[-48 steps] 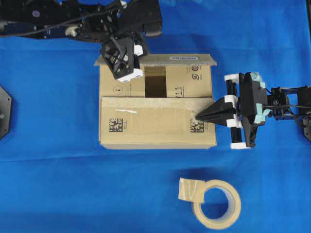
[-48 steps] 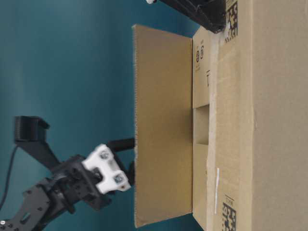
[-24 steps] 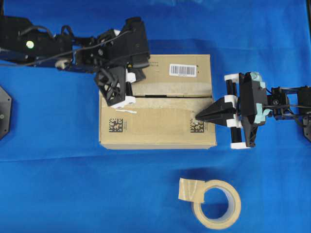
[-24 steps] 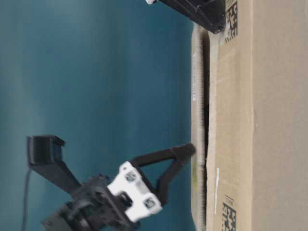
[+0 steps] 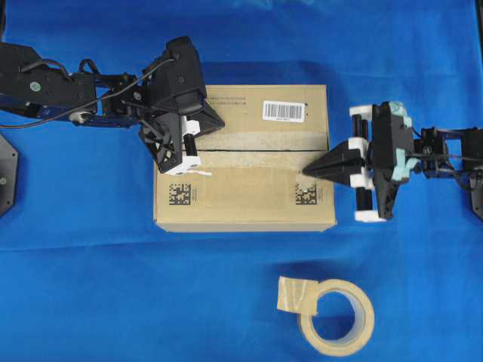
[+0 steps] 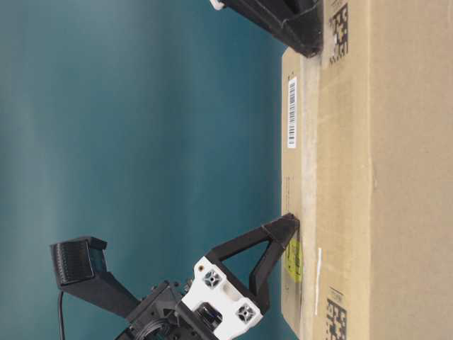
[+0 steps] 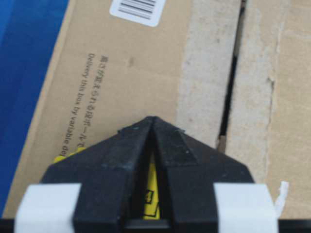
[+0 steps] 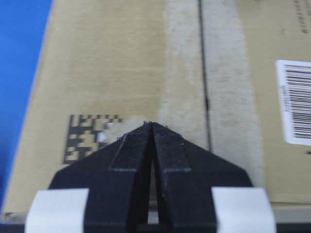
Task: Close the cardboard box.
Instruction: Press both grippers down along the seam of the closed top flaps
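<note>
- Centrally placed: cardboard box [image 5: 245, 158] on the blue cloth [image 5: 90, 286], both long top flaps lying flat and meeting along a narrow dark seam [image 7: 233, 73] bordered by pale old tape strips
- Markings on the box top: barcode label [image 5: 284, 110] on the far flap, data-matrix codes [image 5: 179, 194] on the near flap, yellow sticker [image 6: 293, 259] partly under the left tool
- Left gripper [image 5: 181, 154]: jaws clenched together with nothing between them, tip resting on the far flap near the box's left end, just beside the seam; judged to be pinning that flap down so it does not spring up
- Right gripper [image 5: 309, 170]: jaws likewise pressed together and empty, pointed tip on the near flap at the box's right end, close to a code print; judged to hold that flap flat from the opposite side
- Tape roll [image 5: 332, 313]: beige, lying on the cloth in front of the box, well apart from both tools, untouched
- Status, as judged: closing looks essentially complete; flaps unsealed, so lifting either tool may let a flap rise
</note>
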